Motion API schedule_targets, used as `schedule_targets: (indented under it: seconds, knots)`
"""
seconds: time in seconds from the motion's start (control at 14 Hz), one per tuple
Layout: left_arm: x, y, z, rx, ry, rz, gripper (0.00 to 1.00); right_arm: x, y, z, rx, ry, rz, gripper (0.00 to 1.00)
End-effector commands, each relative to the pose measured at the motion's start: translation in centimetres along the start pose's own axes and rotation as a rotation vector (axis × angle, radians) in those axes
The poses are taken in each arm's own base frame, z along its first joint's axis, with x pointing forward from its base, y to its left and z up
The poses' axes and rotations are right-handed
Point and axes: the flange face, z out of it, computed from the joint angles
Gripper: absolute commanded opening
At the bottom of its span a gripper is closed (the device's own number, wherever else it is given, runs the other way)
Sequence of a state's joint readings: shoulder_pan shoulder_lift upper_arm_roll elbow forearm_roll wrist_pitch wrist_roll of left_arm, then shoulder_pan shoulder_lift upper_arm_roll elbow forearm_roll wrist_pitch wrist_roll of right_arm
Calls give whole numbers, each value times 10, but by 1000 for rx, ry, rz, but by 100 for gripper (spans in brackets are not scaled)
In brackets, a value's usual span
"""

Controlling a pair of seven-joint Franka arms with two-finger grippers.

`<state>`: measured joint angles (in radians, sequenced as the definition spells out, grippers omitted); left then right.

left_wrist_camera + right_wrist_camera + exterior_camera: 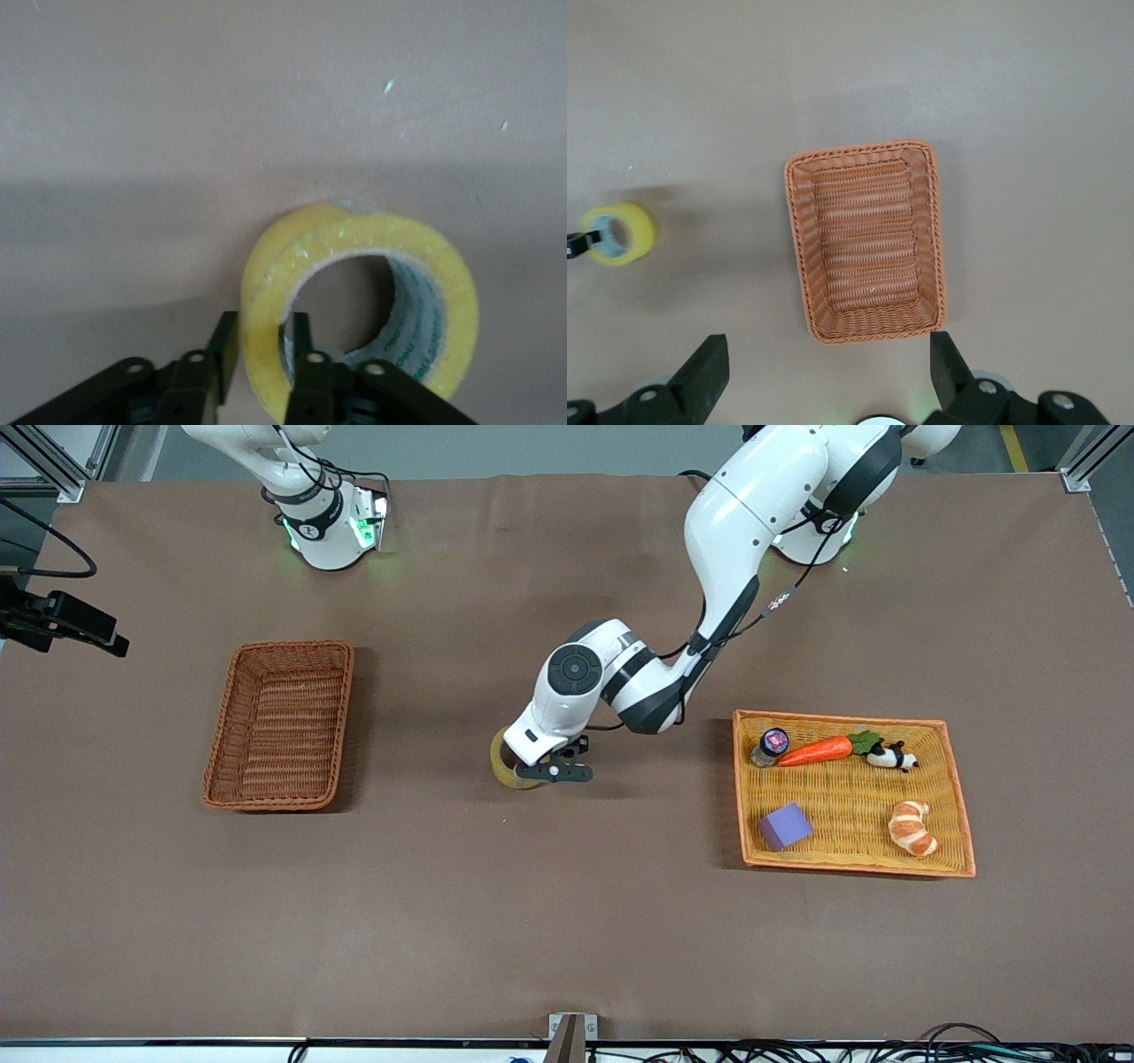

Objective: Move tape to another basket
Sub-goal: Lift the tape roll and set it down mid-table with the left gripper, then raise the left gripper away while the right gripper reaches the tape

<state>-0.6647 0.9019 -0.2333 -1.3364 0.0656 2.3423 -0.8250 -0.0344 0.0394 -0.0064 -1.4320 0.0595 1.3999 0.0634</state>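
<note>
Tape: we see the translucent yellowish ring-shaped roll of tape with a grey inner core (507, 760) resting on the bare brown table (567, 921), between the two baskets, not yet in either.
Left gripper: the left gripper (538, 769) has its two black fingers (219, 356) opening around the wall of the roll, one inside the core and one outside.
Right gripper: the right gripper (826, 379) waits high over the dark reddish-brown rectangular wicker basket (280, 724), its fingers spread wide and holding nothing.
Handling: we judge the roll light and stiff, with a smooth, somewhat slippery outer face; the wall is the good place to hold, because the ring does not crush there.
Risk: we think the roll can swing around a single pinch.
Left wrist view: only here we see the fingers around the wall clearly.
Right wrist view: it shows the basket's empty inside, and the tape well apart from it.
Front view: it alone shows the flat orange-yellow woven tray (959, 797) toward the left arm's end.
</note>
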Motion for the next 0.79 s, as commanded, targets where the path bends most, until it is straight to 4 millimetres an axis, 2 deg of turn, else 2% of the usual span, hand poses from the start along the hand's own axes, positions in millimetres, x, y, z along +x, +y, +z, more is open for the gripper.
schedule_targets:
  seconds: [0.0,0.07,0.21,0.43,0.57,0.64,0.71]
  knots:
    - [2,13,-23,-3,38,-18,100,1,-14,4,47,-6,-33,100]
    - [39,-16,-100,59,103,-45,100,12,-45,24,60,-19,-81,100]
    - [76,-69,-209,131,180,-70,100,23,-98,64,52,-29,-143,100]
    - [102,-176,-349,192,186,-149,100,16,-176,128,46,-5,-127,100]
    - [107,-249,-424,209,194,-121,100,6,-243,183,36,-10,-113,100]
    - [105,-282,-452,222,193,-88,100,4,-275,219,16,-25,-93,100]
    - [103,-307,-470,236,183,-49,100,0,-304,248,12,-19,-98,100]
